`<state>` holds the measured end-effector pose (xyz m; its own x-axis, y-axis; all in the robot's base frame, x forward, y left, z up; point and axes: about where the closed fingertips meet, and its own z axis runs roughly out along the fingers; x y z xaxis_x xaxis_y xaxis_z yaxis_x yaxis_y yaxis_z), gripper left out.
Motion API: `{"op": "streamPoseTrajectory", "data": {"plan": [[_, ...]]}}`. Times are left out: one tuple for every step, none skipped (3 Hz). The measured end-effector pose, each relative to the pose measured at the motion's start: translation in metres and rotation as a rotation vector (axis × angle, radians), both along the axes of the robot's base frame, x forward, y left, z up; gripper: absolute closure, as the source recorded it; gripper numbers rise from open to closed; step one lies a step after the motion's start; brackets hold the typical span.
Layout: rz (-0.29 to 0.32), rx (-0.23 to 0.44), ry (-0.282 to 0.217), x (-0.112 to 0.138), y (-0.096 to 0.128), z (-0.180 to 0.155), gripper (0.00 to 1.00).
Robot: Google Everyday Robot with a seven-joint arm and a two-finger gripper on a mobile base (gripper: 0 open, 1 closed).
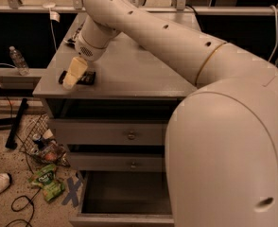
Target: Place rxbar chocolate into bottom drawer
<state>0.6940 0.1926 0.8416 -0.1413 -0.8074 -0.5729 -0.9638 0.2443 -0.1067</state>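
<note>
over the grey cabinet top, gripper hangs above rxbar chocolate.

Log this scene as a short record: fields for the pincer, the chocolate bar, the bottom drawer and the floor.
pincer: at the front left corner of the cabinet top, directly over the bar
rxbar chocolate: lying flat on the cabinet top, partly hidden by the pincer
bottom drawer: pulled open, nothing visible inside
floor: green packet among clutter left of the cabinet
</note>
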Motion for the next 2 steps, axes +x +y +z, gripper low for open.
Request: {"op": "streamPoseTrajectory", "data": {"plan": [[-0.005, -0.037, 0.01, 0.0054, 0.0009, -0.01, 0.16], [-0.011, -0.059, 0.021, 0.0075, -0.001, -0.0179, 0.4]]}}
